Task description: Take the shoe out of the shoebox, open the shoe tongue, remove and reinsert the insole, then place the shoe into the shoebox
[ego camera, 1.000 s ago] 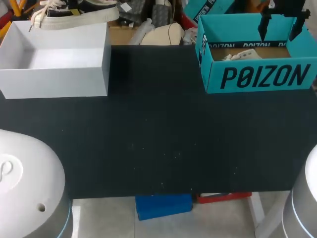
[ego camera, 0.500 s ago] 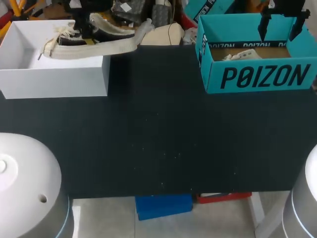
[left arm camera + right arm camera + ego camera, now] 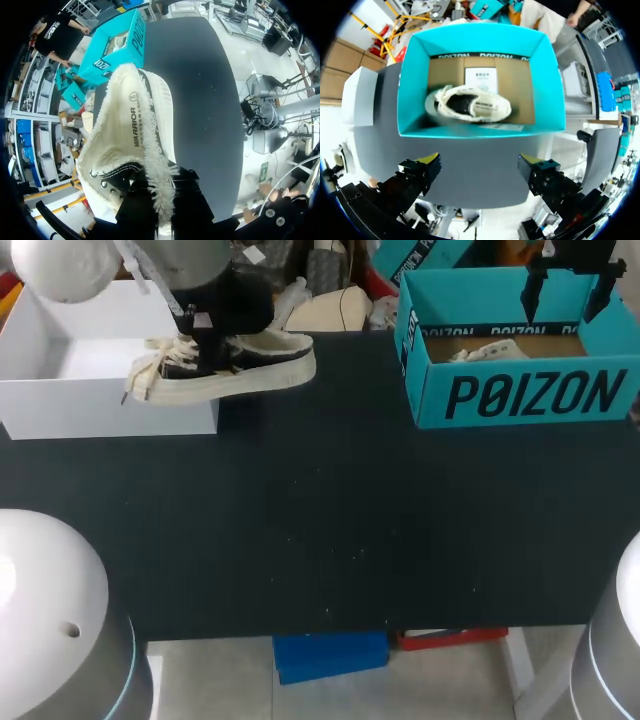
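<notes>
Shoe (image 3: 235,375), black upper, cream sole, fleecy lining, we note clamped in our left end effector (image 3: 159,192); right end effector (image 3: 480,159) spread apart.

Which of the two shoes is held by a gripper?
The black-and-cream shoe above the white box's corner, in the left gripper; the other shoe lies inside the teal box.

Sneaker held up at the white shoebox's corner

The left hand (image 3: 212,340) grips a black-and-cream sneaker (image 3: 240,368), sole down, over the right front corner of the white shoebox (image 3: 110,405), laces dangling. Across the black counter (image 3: 330,530), a teal shoebox (image 3: 520,395) holds a second shoe (image 3: 482,352); the right hand (image 3: 568,290) hangs spread above it.
</notes>
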`<action>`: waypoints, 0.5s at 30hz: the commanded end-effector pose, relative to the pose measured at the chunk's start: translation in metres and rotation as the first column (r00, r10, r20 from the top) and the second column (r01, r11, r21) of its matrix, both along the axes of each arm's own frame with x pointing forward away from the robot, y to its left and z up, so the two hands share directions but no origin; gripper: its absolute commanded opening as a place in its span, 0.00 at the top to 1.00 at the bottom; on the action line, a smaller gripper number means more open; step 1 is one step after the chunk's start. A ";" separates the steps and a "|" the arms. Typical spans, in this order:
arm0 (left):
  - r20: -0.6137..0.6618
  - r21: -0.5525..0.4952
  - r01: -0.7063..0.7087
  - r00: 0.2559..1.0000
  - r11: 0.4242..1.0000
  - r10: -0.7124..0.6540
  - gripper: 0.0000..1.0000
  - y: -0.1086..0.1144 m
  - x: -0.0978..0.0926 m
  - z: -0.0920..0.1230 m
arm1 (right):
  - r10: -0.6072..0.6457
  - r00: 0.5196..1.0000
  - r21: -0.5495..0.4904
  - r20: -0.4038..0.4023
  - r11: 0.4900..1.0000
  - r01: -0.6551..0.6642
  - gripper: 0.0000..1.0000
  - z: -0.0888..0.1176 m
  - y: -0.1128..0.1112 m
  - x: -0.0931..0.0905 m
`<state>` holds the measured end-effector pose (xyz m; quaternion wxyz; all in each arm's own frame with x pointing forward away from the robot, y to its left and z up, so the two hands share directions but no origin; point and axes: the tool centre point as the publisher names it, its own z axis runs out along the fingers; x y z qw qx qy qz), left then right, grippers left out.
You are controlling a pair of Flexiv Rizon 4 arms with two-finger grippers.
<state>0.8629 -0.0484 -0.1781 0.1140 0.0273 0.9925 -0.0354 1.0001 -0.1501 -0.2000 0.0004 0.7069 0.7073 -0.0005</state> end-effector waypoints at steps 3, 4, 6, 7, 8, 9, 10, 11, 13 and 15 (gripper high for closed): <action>0.206 -0.005 0.033 0.978 0.999 -0.031 1.00 -0.024 -0.008 -0.027 | 0.000 1.000 0.001 0.000 1.000 0.000 0.00 0.000 0.000 0.000; 0.197 -0.005 0.041 0.980 0.999 -0.040 1.00 -0.027 -0.008 -0.031 | 0.000 1.000 0.001 0.000 1.000 0.000 0.00 0.000 0.000 0.000; 0.188 -0.004 0.051 0.981 0.999 -0.050 1.00 -0.033 -0.008 -0.037 | 0.000 1.000 0.001 0.000 1.000 0.000 0.00 0.000 0.000 0.000; 0.183 -0.005 0.059 0.982 0.998 -0.057 1.00 -0.037 -0.008 -0.041 | 0.000 1.000 0.001 0.000 1.000 0.000 0.00 0.000 0.000 0.000; 0.175 -0.005 0.068 0.982 0.998 -0.066 1.00 -0.040 -0.008 -0.045 | 0.000 1.000 0.001 0.000 1.000 0.000 0.00 0.000 0.000 0.000; 0.168 -0.004 0.075 0.983 0.997 -0.074 1.00 -0.044 -0.009 -0.049 | 0.000 1.000 0.001 0.000 1.000 0.000 0.00 0.000 0.000 0.000; 0.158 -0.006 0.083 0.984 0.997 -0.081 1.00 -0.047 -0.010 -0.053 | 0.000 1.000 0.001 0.000 1.000 0.000 0.00 0.000 0.000 0.000; 0.153 -0.007 0.093 0.984 0.996 -0.091 1.00 -0.050 -0.010 -0.057 | 0.000 1.000 0.001 0.000 1.000 0.000 0.00 0.000 0.000 0.000; 0.139 -0.001 0.110 0.984 0.994 -0.108 1.00 -0.058 -0.012 -0.066 | 0.000 1.000 0.001 0.000 1.000 0.000 0.00 0.000 0.000 0.000; 0.121 -0.002 0.123 0.985 0.992 -0.122 1.00 -0.064 -0.012 -0.074 | 0.000 1.000 0.001 0.000 1.000 0.000 0.00 0.000 0.000 0.000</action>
